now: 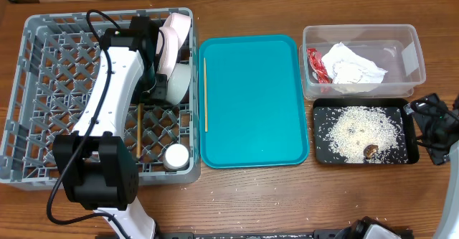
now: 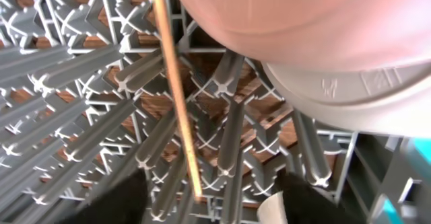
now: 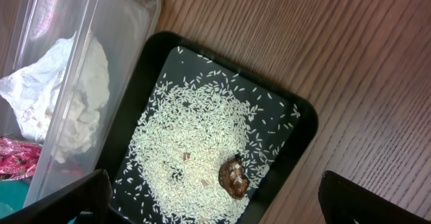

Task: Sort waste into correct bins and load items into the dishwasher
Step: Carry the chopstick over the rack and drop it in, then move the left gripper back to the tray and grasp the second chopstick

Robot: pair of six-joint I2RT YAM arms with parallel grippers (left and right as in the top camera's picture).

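Bright even light, soft shadows, faint glare on clear tub (image 3: 47, 42), nearest pale dish (image 2: 303, 15) blurred in left wrist view

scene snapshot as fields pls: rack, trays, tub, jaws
dish rack: plate, bowl, cup, chopstick inside
teal tray: second chopstick along its edge nearest the rack
clear tub: red wrapper, napkin
black tray: rice, brown lump
left jaws: open, over dish rack
right jaws: open, empty, beside black tray
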